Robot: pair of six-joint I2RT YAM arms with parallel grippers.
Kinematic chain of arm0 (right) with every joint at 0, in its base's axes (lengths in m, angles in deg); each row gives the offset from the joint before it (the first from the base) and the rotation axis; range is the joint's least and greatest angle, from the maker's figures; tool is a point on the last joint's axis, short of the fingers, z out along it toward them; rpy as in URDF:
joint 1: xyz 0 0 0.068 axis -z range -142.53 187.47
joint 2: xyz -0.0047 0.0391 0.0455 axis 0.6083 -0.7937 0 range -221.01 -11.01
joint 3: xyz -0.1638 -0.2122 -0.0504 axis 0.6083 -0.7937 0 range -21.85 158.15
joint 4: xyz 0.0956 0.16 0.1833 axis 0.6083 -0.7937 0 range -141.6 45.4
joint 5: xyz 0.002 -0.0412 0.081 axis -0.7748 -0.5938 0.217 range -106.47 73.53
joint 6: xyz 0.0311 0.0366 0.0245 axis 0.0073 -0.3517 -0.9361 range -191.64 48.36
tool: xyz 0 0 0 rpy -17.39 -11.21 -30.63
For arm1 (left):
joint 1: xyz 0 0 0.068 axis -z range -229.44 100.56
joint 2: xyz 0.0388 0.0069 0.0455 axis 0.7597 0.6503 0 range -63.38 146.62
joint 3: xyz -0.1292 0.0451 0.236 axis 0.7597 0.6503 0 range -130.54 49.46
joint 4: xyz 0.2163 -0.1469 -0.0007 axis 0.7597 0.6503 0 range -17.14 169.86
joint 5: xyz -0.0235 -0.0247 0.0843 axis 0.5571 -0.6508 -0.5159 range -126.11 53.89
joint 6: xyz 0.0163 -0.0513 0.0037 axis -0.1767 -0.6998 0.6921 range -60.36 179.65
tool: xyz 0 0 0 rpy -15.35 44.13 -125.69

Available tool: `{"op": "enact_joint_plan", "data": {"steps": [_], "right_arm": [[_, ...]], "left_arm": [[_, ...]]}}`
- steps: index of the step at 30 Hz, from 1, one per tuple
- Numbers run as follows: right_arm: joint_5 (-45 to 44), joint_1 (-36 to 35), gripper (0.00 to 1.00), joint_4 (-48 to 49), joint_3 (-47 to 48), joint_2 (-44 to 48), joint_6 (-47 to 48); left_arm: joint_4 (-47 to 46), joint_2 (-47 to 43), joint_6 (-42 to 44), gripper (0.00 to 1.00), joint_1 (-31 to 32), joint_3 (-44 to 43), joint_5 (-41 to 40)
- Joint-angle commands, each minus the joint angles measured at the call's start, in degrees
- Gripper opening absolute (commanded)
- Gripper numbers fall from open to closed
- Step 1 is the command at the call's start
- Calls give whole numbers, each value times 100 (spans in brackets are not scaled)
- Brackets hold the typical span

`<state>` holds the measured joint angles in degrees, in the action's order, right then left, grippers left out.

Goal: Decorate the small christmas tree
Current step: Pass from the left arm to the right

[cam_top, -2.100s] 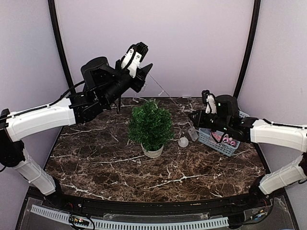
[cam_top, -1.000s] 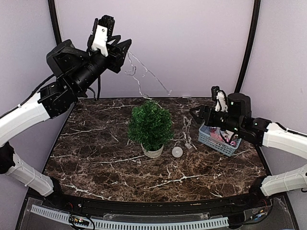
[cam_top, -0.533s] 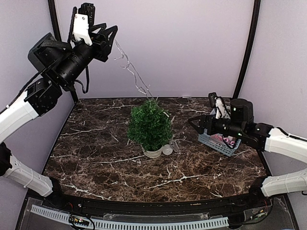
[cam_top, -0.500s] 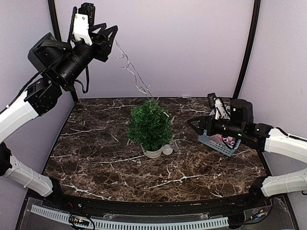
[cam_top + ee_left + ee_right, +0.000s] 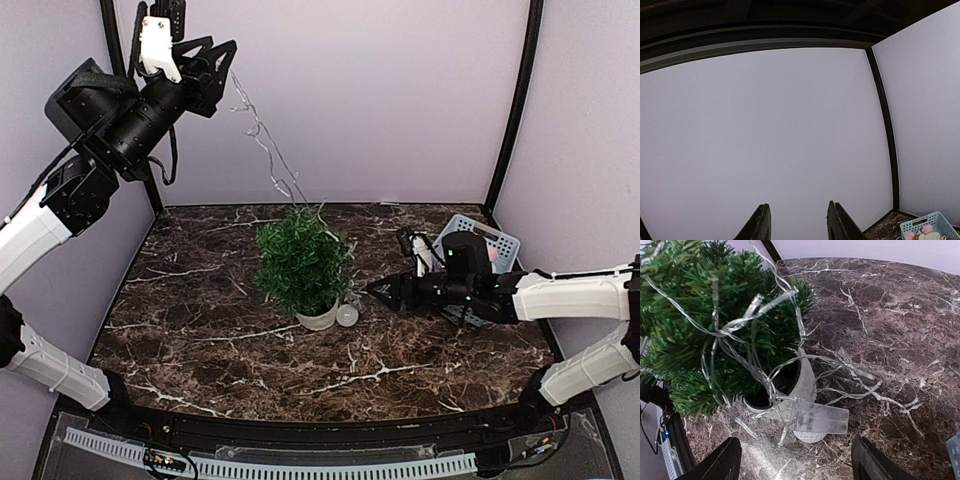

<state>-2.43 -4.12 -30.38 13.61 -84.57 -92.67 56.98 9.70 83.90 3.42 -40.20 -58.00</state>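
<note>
The small christmas tree [image 5: 303,262] is dark green, and its pot [image 5: 320,319] is whitish. The table [image 5: 200,330] is dark brown marble with white veins. The light string [image 5: 754,305] is clear and the basket [image 5: 500,243] light blue.

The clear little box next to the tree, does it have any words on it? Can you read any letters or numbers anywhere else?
No words, letters or numbers can be read anywhere.
The clear box beside the small christmas tree: tiny print shows, too small to read.
The basket, the string of lights and the table: no labels show.
The small parts on the front rail: too small to tell.
</note>
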Motion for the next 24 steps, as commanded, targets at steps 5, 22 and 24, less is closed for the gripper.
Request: {"op": "enact_joint_plan", "data": {"steps": [5, 22, 24], "right_arm": [[-60, -141, 71, 1054, -306, -533, 65], [-595, -615, 79, 1157, -912, 612, -366], [-649, -720, 80, 1132, -914, 594, -351]], "left_arm": [[-19, -150, 32, 0, -30, -153, 217], [-111, 448, -704, 0, -37, -300, 2153], [-136, 543, -774, 0, -32, -388, 2388]]}}
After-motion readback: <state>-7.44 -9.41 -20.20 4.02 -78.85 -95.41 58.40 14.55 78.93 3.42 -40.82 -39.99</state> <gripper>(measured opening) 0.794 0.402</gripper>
